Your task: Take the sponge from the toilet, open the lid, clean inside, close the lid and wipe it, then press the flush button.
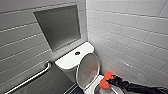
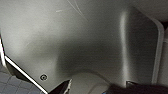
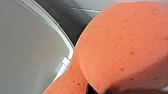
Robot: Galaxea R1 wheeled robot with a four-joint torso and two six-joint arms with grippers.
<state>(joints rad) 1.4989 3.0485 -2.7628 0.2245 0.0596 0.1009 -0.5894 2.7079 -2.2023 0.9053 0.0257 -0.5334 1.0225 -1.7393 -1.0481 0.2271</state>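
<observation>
The white toilet (image 1: 71, 61) stands in the corner with its lid (image 1: 88, 68) raised against the tank, grey inner face showing. On the tank top sits the dark round flush button (image 1: 77, 53). My right gripper (image 1: 111, 80) comes in from the right, shut on the red-orange sponge (image 1: 105, 81), which hangs over the bowl's rim (image 1: 98, 80). The sponge (image 3: 125, 45) looms large in the right wrist view, with the lid (image 3: 27, 50) beside it. The left wrist view looks closely at a brushed-steel surface; my left gripper (image 2: 98, 88) stands open with nothing in it.
A steel grab bar (image 1: 30, 78) runs along the left wall. A grey recessed panel (image 1: 58, 26) sits above the tank. White tiled wall (image 1: 130, 32) closes in on the right. Shaded wall tiles (image 1: 53, 83) lie left of the toilet.
</observation>
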